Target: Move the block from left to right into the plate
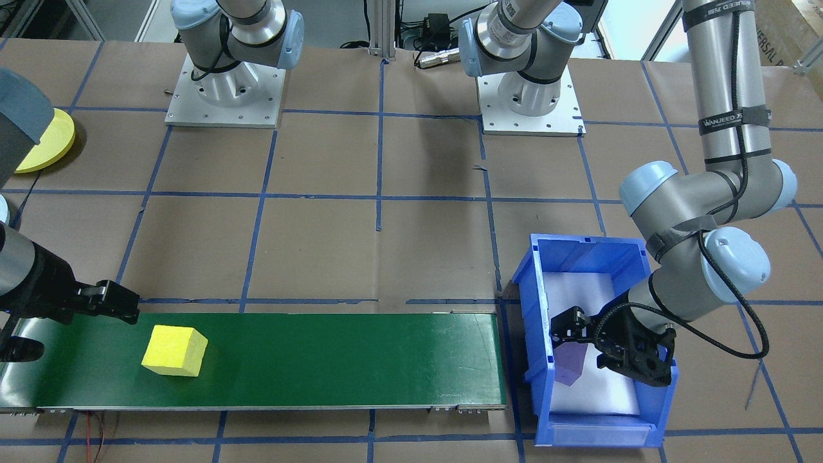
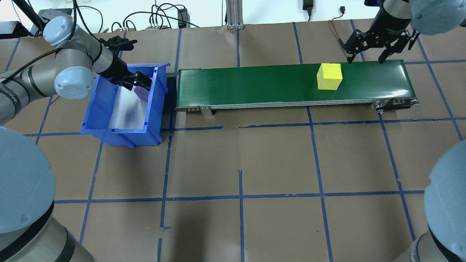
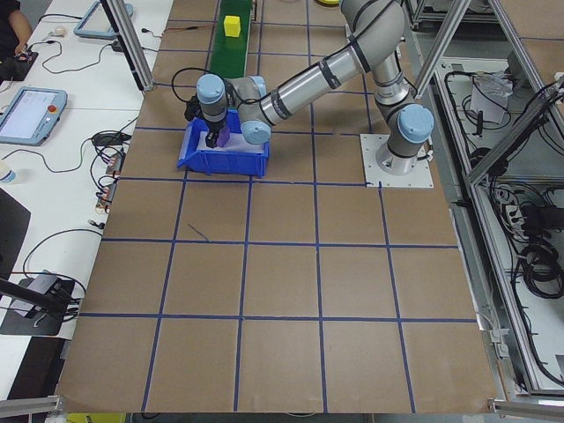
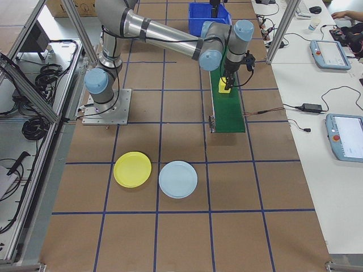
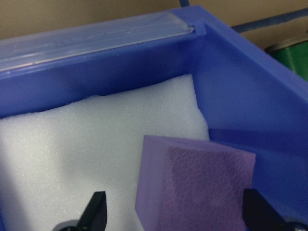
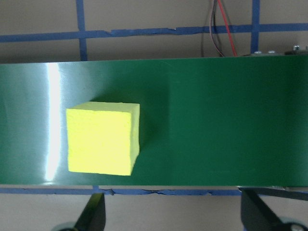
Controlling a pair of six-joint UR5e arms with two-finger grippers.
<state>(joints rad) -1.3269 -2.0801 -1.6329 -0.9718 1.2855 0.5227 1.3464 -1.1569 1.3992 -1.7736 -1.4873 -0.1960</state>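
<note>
A yellow block point(image 1: 175, 350) lies on the green conveyor belt point(image 1: 353, 360), near the end on my right side. My right gripper point(image 2: 366, 54) hangs open above the belt's far edge; the yellow block point(image 6: 103, 139) sits off to one side of its fingers, not between them. A purple block point(image 5: 197, 187) leans in a corner of the blue bin point(image 2: 123, 134) on white foam. My left gripper point(image 2: 135, 80) is down in the bin, open, its fingers straddling the purple block with a gap on one side. A yellow plate point(image 4: 132, 169) and a light blue plate point(image 4: 178, 179) lie on the table.
The bin stands just off the belt's other end. The bin's tall walls point(image 1: 533, 308) close in on my left gripper. The yellow plate point(image 1: 48, 141) shows partly behind my right arm. Both arm bases point(image 1: 225, 90) stand at the table's back edge.
</note>
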